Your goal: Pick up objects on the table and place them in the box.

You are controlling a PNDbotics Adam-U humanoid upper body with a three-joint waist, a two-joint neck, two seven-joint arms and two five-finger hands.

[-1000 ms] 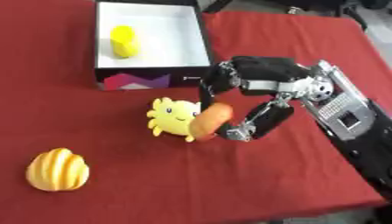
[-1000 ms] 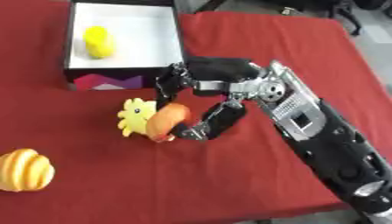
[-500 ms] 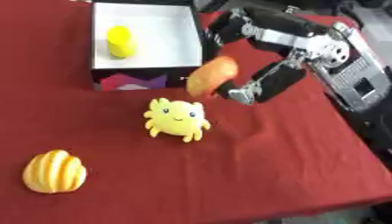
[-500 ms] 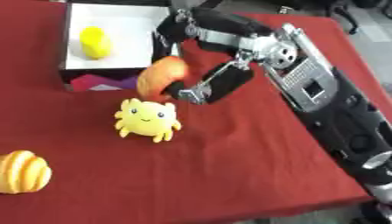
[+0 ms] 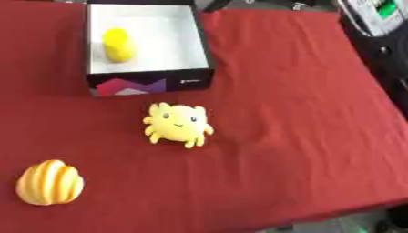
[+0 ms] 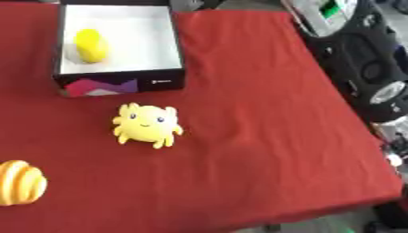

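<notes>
**Left eye view and right eye view: neither hand shown, toys on the red cloth, one yellow piece in the box**

Of the fingers nothing can be told: neither hand is shown in either view, so how far they are open, and whether anything is held, cannot be judged. Only a black arm section (image 6: 368, 73) and a silver part with a green light are seen, at the right edge of both views, off the side of the table.

Nearest to that edge, the table (image 5: 303, 113) is seen covered by a red cloth with a few soft creases.

A yellow crab toy (image 5: 177, 124) is found near the middle of the cloth, lying flat with its face up and its legs spread. It is placed just in front of the box (image 5: 149, 82), near its front right corner but apart from it.

The box is set at the far left of the table. Its walls are black, its floor is white, and a coloured pattern is printed on its front wall. A yellow rounded piece (image 5: 117, 44) is seen inside it, on the left half of the floor, toward the far wall.

An orange and yellow striped object (image 5: 50, 188), rounded and ribbed, is seen at the near left corner of the cloth, well apart from the crab toy and from the box.
</notes>
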